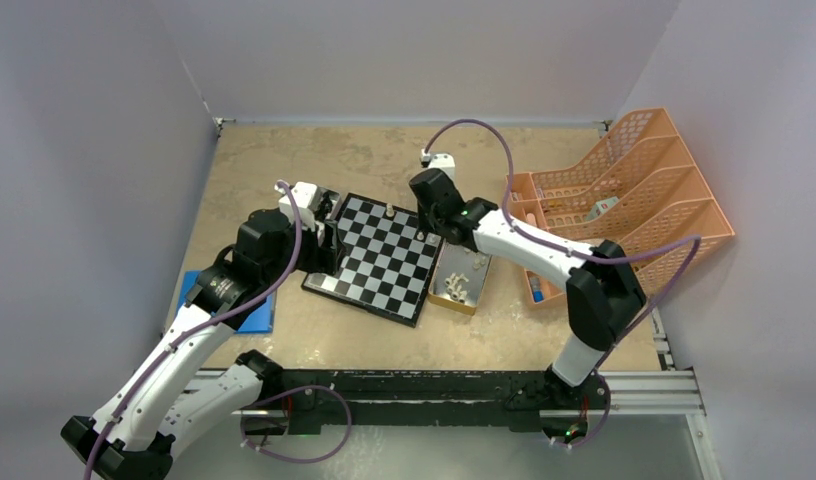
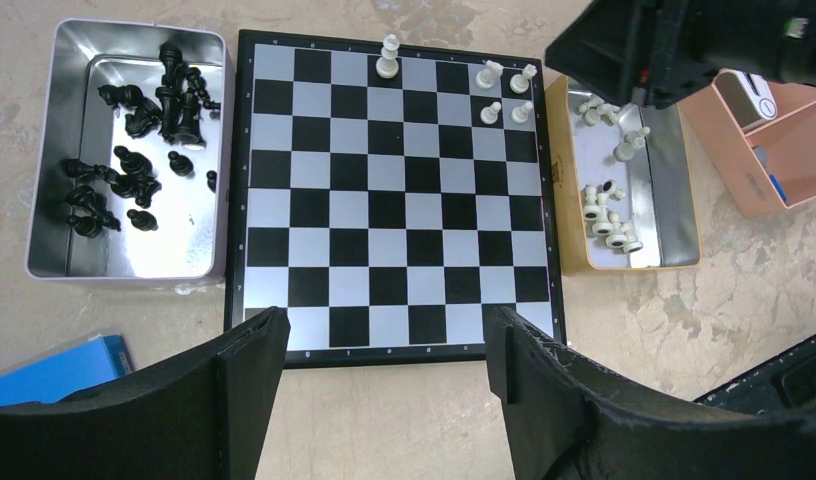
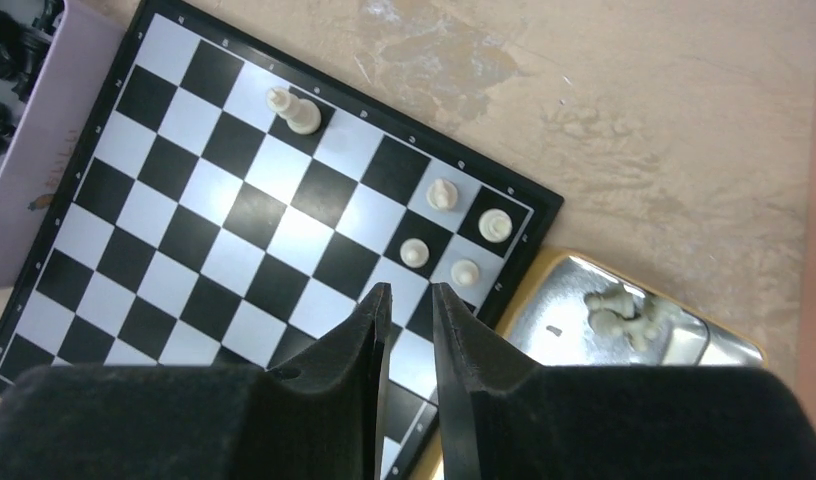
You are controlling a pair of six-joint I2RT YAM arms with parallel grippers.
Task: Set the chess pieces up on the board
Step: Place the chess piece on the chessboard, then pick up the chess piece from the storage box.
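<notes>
The board [image 1: 379,265] lies tilted at mid-table. Several cream-white chess pieces stand on it: a tall one [image 2: 388,57] on the far row and a cluster [image 2: 491,112] in the far right corner. More white pieces [image 2: 606,215] lie in a gold-rimmed tray [image 2: 684,215] at the board's right. Black pieces [image 2: 134,150] lie in a metal tray [image 2: 44,150] at its left. My left gripper [image 2: 384,350] hangs open and empty over the board's near edge. My right gripper [image 3: 409,295] hovers above the corner cluster [image 3: 465,271], its jaws a narrow gap apart with nothing between them.
An orange multi-slot rack [image 1: 624,195] stands at the right, close behind the right arm. A blue flat object [image 1: 246,312] lies left of the board under the left arm. Walls enclose the table at the back and both sides.
</notes>
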